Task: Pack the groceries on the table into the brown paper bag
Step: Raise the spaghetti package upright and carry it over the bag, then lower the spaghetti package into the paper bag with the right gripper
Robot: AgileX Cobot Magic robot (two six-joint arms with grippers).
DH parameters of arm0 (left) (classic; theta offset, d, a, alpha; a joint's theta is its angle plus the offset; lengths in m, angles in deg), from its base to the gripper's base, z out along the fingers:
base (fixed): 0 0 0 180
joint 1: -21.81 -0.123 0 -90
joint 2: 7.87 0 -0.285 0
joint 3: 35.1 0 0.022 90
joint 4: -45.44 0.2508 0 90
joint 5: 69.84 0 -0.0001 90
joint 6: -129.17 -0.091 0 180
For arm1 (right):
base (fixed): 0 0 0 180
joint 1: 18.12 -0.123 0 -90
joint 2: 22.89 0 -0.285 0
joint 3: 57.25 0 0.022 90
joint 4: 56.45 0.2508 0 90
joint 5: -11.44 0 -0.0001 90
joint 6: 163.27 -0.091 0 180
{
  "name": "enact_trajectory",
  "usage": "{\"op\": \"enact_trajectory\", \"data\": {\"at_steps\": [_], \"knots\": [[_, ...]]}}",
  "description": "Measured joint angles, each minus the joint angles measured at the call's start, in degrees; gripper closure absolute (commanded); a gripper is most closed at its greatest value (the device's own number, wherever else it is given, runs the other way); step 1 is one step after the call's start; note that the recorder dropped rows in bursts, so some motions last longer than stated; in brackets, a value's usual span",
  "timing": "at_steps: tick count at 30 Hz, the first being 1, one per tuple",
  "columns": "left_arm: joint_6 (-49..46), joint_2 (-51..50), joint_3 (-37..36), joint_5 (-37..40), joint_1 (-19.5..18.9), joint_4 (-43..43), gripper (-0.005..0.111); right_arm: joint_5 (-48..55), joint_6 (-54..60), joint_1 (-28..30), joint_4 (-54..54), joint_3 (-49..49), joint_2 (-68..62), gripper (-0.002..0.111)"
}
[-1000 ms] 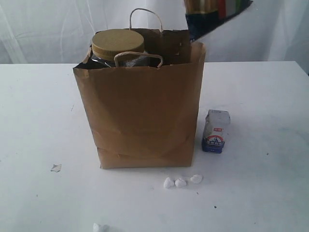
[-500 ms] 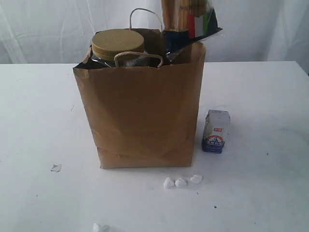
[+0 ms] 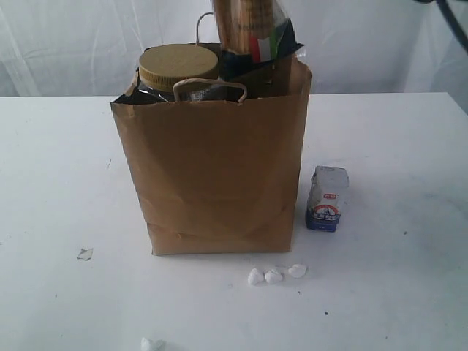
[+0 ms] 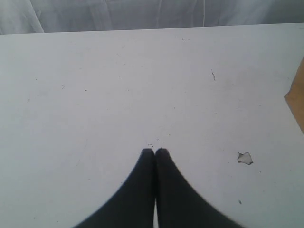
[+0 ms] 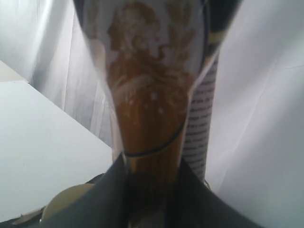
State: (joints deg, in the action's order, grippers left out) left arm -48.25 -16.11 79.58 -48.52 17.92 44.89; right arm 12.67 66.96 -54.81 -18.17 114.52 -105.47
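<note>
Item 1. Tall kraft brown paper bag (image 3: 212, 175) with twisted loop handles: stands upright at the centre of the wide white tabletop (image 3: 58, 183), mouth open.

Item 2. Big clear jar with olive screw lid (image 3: 178, 67): inside the bag, at 10 o'clock of the mouth, lid above the rim. Packed.

Item 3. Long clear spaghetti pack with a flag-striped label (image 3: 248, 29): upright at 1 o'clock of the mouth. Its lower end is at or just inside the rim and its upper end is out of the exterior view. In transit, not yet let go.

Item 4. Right gripper (image 5: 152, 164): dark fingers (image 5: 107, 199) clamped on either side of the spaghetti pack.

Item 5. Small blue-and-white carton (image 3: 327, 199): upright on the tabletop just beside the bag, at 4 o'clock. Unpacked.

Item 6. Three small white crumpled scraps (image 3: 274, 275): near the bag's foot at 5 o'clock. Not groceries.

Item 7. Pale torn flake (image 3: 85, 254): at 8 o'clock, well apart from the bag.

Item 8. Left gripper (image 4: 155, 152): fingers pressed together, empty, over bare tabletop near the flake.

Status, by judgement: jar done, spaghetti going in, carton left. No other grocery shows on the tabletop. What else lies in the bag cannot be told.
</note>
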Motion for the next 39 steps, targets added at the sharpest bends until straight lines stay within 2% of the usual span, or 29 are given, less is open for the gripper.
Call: {"op": "enact_trajectory", "data": {"at_steps": [7, 33, 39], "knots": [[0.0, 0.0, 0.0, 0.0, 0.0, 0.0, 0.107, -6.54, 0.27, -0.34, 0.37, -3.22, -3.01, 0.108], [0.0, 0.0, 0.0, 0.0, 0.0, 0.0, 0.107, -4.67, 0.31, -0.48, 0.37, -3.75, -8.65, 0.108], [0.0, 0.0, 0.0, 0.0, 0.0, 0.0, 0.107, -3.39, -0.75, 2.4, 1.98, -7.82, -8.65, 0.108]]}}
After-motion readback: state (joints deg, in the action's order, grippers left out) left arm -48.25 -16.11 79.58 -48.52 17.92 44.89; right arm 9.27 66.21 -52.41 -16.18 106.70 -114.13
